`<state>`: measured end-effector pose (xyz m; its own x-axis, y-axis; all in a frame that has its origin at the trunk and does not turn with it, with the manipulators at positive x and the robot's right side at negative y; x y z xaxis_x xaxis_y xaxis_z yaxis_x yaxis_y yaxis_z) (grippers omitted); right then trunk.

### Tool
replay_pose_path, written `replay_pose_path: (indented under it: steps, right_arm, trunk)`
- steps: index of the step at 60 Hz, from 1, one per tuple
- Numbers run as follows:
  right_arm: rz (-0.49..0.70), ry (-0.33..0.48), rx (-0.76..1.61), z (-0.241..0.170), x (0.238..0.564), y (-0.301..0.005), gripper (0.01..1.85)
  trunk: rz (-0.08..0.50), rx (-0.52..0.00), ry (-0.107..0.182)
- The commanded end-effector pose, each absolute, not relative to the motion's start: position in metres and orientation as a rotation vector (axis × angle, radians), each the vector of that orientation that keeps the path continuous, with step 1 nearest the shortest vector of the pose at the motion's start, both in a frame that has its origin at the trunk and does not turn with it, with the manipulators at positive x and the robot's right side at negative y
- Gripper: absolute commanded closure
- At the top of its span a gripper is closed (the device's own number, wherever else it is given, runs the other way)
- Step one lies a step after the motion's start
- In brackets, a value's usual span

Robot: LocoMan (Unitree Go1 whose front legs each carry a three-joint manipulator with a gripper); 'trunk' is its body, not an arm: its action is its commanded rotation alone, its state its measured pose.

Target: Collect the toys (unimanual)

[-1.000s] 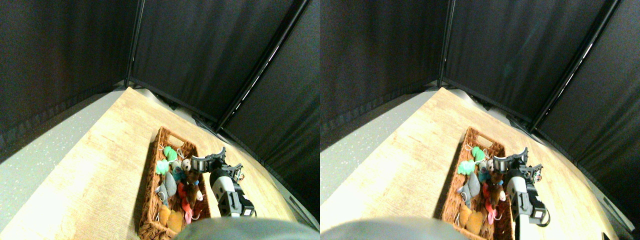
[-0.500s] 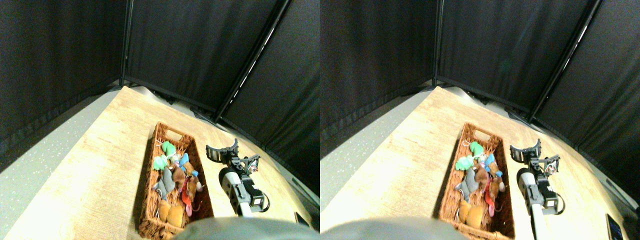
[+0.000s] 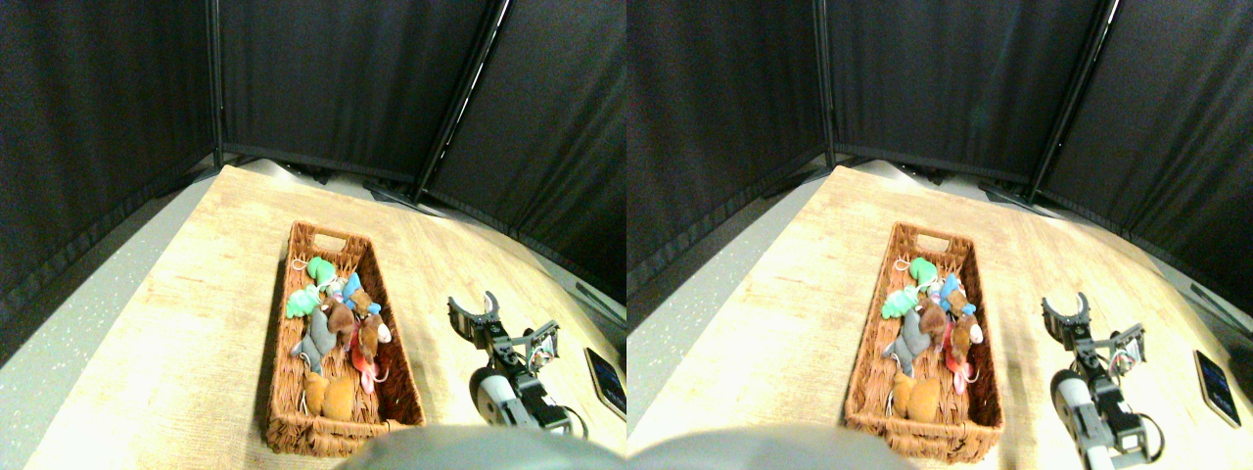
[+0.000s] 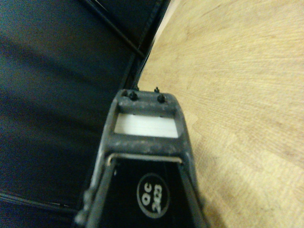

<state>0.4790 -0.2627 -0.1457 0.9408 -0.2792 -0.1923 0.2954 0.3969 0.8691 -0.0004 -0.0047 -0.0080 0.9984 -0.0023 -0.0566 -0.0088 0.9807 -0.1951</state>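
Note:
The toys lie together in a brown wicker basket (image 3: 282, 323) on the wooden table: a green one (image 3: 315, 279) at the far end, then blue (image 3: 354, 290), brown (image 3: 343, 318), grey (image 3: 315, 343) and red (image 3: 364, 368), with orange-tan (image 3: 331, 397) nearest me. My right gripper (image 3: 472, 305) hangs to the right of the basket, apart from it, over bare wood. It is open, its jaws spread in a U with nothing between them. In the wrist view only a dark jaw frame (image 4: 145, 137) shows against the table (image 4: 237, 95).
A dark phone-like slab (image 3: 605, 380) lies at the table's right edge, beyond the arm. Black curtain panels (image 3: 343, 88) wall off the far side. Grey floor (image 3: 88, 294) runs along the table's left edge.
The gripper has drawn away from the basket's right rim, moving right and towards me, empty. The whole view has also shifted, so the camera moved.

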Motion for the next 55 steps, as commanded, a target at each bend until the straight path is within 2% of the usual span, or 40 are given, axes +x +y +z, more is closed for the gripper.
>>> replay_pose_path:
  steps: [1,3,30,46,55]
  right_arm:
    - [-0.343,-0.087,1.086,-0.139,0.473,-0.269,1.74]
    - [-0.358,-0.102,1.075,-0.14,0.47,-0.269,1.8]
    - [-0.365,-0.102,1.03,-0.146,0.461,-0.277,1.8]
    - [-0.349,-0.09,1.002,-0.145,0.464,-0.269,1.8]
    - [-0.366,-0.112,1.021,-0.142,0.463,-0.268,1.8]
  trunk:
    - [-0.028,-0.165,0.044]
    - [-0.03,-0.162,0.046]
    - [-0.044,-0.145,0.043]
    - [-0.047,-0.152,0.041]
    - [-0.053,-0.145,0.039]
